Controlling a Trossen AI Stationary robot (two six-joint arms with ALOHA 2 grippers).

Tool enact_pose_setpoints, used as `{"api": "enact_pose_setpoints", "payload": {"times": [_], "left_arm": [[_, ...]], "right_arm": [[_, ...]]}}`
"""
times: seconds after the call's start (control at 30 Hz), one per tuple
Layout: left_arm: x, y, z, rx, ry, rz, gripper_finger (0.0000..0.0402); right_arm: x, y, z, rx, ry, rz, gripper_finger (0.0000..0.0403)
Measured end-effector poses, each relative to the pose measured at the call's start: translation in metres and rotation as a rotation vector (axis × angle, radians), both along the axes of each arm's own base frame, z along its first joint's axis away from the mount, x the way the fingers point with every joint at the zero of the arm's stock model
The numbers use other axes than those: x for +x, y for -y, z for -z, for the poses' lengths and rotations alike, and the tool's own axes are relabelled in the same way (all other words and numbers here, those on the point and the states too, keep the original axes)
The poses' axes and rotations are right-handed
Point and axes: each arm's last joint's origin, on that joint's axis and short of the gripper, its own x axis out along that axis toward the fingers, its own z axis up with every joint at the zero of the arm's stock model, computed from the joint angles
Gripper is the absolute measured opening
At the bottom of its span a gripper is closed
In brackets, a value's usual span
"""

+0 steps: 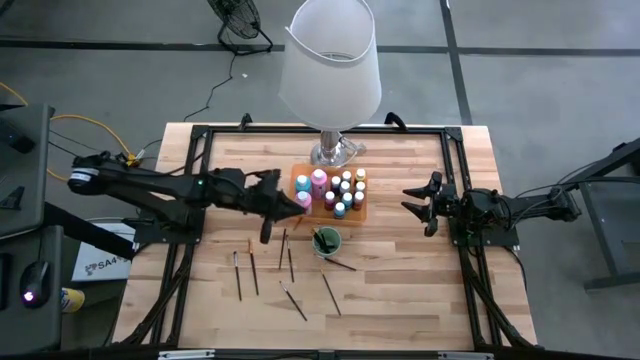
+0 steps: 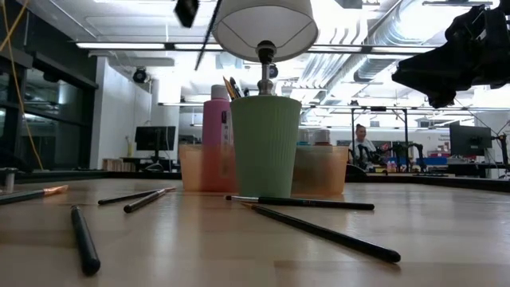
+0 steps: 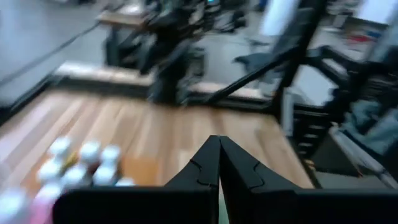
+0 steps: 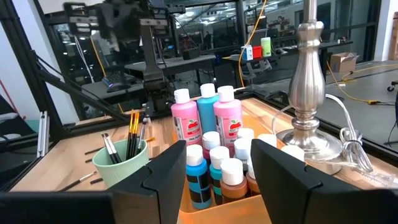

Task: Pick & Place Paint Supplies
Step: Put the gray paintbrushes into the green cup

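We've got the left gripper (image 1: 272,208) shut on a brush; brushes (image 1: 254,273) lie loose on the worktop just below it; light, thin, probably roll-prone, so we'd pinch mid-handle; right gripper (image 1: 418,203) open.

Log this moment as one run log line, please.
left gripper: shut, holding a brush, over loose brushes | right gripper: open, right of orange tray | green cup: holds brushes
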Motion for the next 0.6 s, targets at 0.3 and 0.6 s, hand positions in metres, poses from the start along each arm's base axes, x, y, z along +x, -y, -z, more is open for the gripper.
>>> {"api": "enact_pose_setpoints", "payload": {"times": [0.3, 0.6], "left_arm": [[0.041, 0.008, 0.017, 0.146, 0.157, 0.162, 0.0], [0.072, 0.011, 0.051, 0.142, 0.126, 0.195, 0.0]], "right_arm": [[0.0, 0.0, 0.0, 0.0, 0.0, 0.0, 0.0174], [0.0, 0.0, 0.0, 0.0, 0.0, 0.0, 0.0174]]}}
